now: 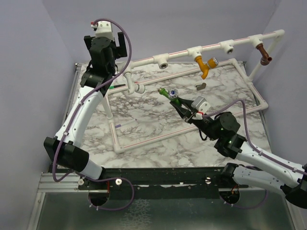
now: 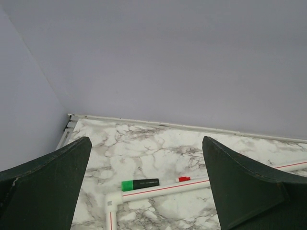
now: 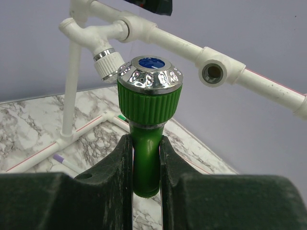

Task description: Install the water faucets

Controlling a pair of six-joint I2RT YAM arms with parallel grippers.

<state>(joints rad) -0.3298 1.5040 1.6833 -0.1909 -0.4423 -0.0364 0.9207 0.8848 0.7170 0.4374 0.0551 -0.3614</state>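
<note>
Marble bench (image 1: 144, 143) carrying a white pipe rail (image 1: 182, 51). The left hand (image 2: 146, 158), wide and empty, hovers beside the rail's left end. The right hand (image 3: 146, 163) pinches the green faucet (image 3: 149, 96), near but clear of the rail's open socket (image 3: 212, 73); aligning and screwing in likely follow.

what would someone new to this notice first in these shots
The bright green faucet with its shiny silver cap grabs the eye first, clamped by its stem in the right hand above the middle of the marble table. Behind it runs a raised white pipe rail, with an orange-yellow faucet near its middle and a brown faucet at its right end. The left hand is wide open and empty near the far left corner.
</note>
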